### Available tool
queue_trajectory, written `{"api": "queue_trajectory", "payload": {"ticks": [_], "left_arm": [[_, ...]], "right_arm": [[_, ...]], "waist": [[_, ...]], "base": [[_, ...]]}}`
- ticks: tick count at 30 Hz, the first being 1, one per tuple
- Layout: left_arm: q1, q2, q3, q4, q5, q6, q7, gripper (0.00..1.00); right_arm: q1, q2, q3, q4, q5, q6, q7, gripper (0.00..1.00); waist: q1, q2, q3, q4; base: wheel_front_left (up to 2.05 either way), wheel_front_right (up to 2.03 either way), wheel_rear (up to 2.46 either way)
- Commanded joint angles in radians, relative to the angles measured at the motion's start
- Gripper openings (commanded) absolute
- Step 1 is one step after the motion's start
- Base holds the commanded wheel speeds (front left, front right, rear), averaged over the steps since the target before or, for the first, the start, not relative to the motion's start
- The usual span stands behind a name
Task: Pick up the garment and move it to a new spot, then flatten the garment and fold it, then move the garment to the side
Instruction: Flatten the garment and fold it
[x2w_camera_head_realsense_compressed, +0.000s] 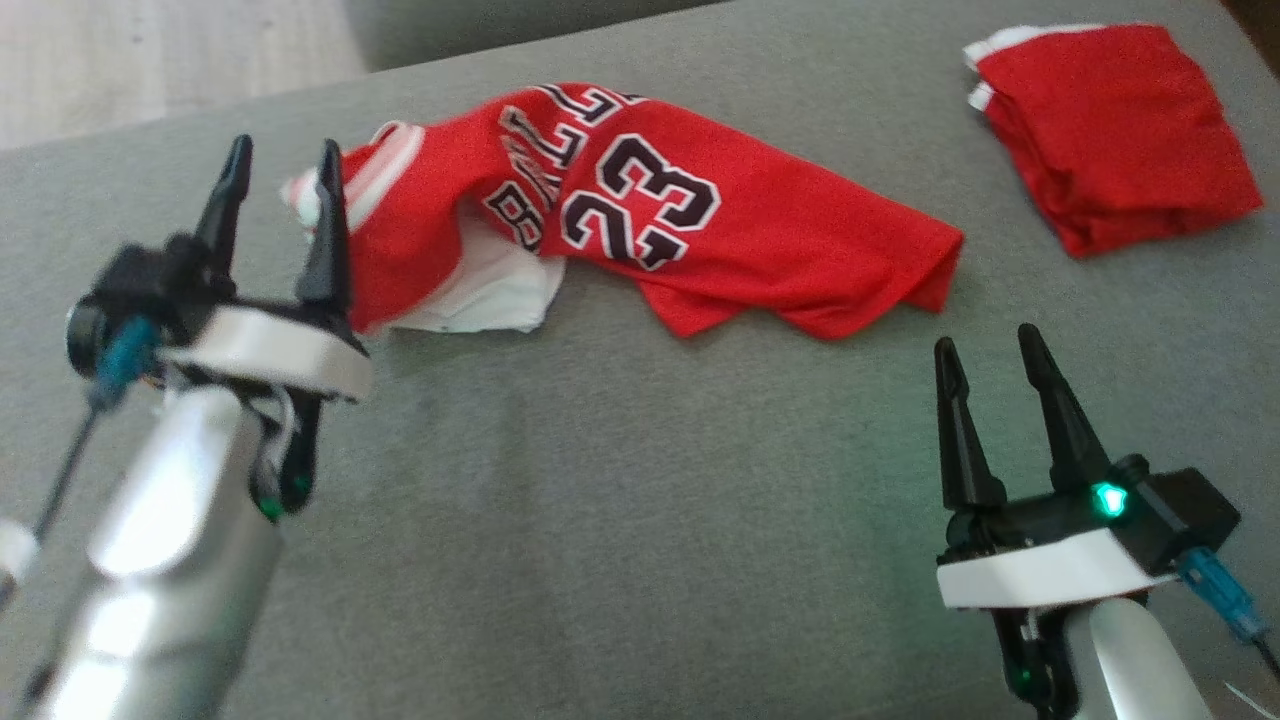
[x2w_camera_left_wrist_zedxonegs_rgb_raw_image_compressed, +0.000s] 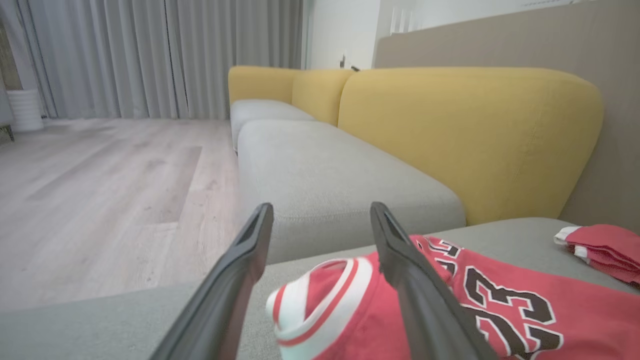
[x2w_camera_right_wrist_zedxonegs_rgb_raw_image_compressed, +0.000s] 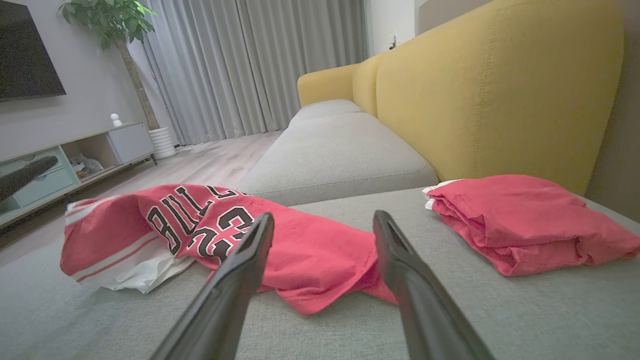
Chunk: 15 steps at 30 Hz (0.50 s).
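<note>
Red basketball jersey (x2w_camera_head_realsense_compressed: 700, 240) lying crumpled, not flattened, on a grey sofa seat (x2w_camera_head_realsense_compressed: 600, 500), in the upper middle of the head view. Long axis running across that view from left to right, dipping slightly toward the right end. Striped red-and-white trimmed opening (x2w_camera_head_realsense_compressed: 380, 160) at the left end; loose rippled hem at the right end, pointing toward the lower right. Black, white-edged number 23 in the middle, readable from the head view though tilted, with black lettering climbing above it toward the far edge. White inner fabric (x2w_camera_head_realsense_compressed: 490, 290) spilling out beneath the near left side. Cloth bunched into soft folds along its length.

Left gripper (x2w_camera_head_realsense_compressed: 284, 145) at the jersey's left end, jaws spread wide and pinching nothing. Seen from the left wrist, trimmed opening (x2w_camera_left_wrist_zedxonegs_rgb_raw_image_compressed: 320, 295) low between the two dark fingers (x2w_camera_left_wrist_zedxonegs_rgb_raw_image_compressed: 235, 280), with the numbered part to their right.

Right gripper (x2w_camera_head_realsense_compressed: 987, 340) near the lower right, jaws likewise wide apart and empty, apart from the jersey and pointing toward its hem end. From the right wrist, jersey (x2w_camera_right_wrist_zedxonegs_rgb_raw_image_compressed: 300, 255) just beyond the fingertips.

Second red garment (x2w_camera_head_realsense_compressed: 1120, 140), folded, at the far right of the seat, well apart from the jersey. Yellow backrest (x2w_camera_left_wrist_zedxonegs_rgb_raw_image_compressed: 470, 140) behind the seat; pale wood floor (x2w_camera_left_wrist_zedxonegs_rgb_raw_image_compressed: 100, 190) beyond.
</note>
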Motion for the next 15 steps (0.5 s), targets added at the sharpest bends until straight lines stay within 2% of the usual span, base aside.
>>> {"api": "queue_trajectory", "payload": {"ticks": [1,5,8,11,15], "left_arm": [[0.029,0.011,0.063,-0.069,0.039,0.022,-0.009,1.00],[0.257,-0.074,0.179,-0.263,0.180,0.091,-0.009,1.00],[0.408,-0.146,0.233,-0.346,0.251,0.101,-0.009,1.00],[0.503,-0.198,0.239,-0.369,0.308,0.068,-0.009,1.00],[0.513,-0.222,0.185,-0.332,0.401,0.005,-0.009,1.00]], "right_arm": [[0.006,-0.003,0.019,-0.023,-0.004,0.007,-0.004,1.00],[0.026,-0.003,0.006,-0.003,-0.014,0.007,-0.004,1.00],[0.039,-0.003,0.002,0.012,-0.020,0.007,-0.004,1.00],[0.050,-0.003,-0.004,0.024,-0.021,0.007,-0.004,1.00],[0.048,-0.003,0.012,0.034,-0.027,0.007,-0.004,1.00]], "waist": [[-0.0001,0.0000,-0.016,0.029],[-0.0001,0.0000,-0.051,0.079],[-0.0001,0.0000,-0.075,0.111],[-0.0001,0.0000,-0.090,0.139],[-0.0001,0.0000,-0.087,0.152]], "base": [[0.00,0.00,0.00],[0.00,0.00,0.00],[0.00,0.00,0.00],[0.00,0.00,0.00],[0.00,0.00,0.00]]}}
